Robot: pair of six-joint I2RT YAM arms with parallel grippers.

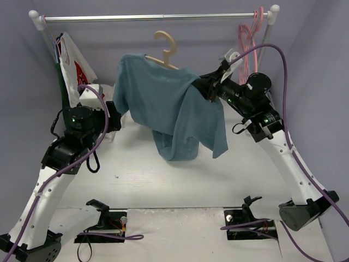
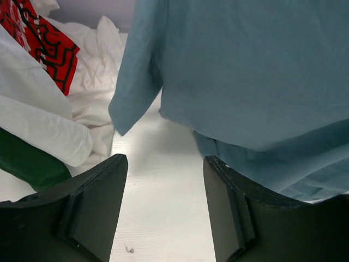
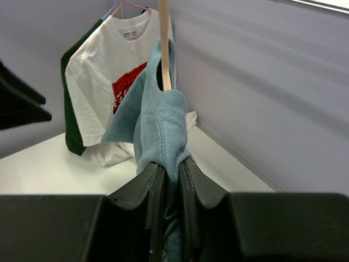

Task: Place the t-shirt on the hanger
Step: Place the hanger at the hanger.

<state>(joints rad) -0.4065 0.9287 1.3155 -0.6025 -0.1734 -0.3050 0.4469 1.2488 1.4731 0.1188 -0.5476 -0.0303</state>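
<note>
From above, the t-shirt hangs draped in the middle of the scene, below the rail. The hanger pokes its hook out at the shirt's 12 o'clock, and the hook is clear of the rail.

The right gripper sits at the shirt's 2 o'clock, pressed together on a ribbed fold of the blue cloth. Its wrist view shows the hanger's thin arm rising out of that same fold. Whether the wood itself lies between the fingers cannot be told.

The left gripper is at the shirt's 9 o'clock, spread wide and holding nothing. Bare desk shows between its fingers, and a sleeve hangs just ahead.

A white shirt with red print and a dark green garment hang at 10 o'clock. The pink hangers are on the rail at 2 o'clock.
</note>
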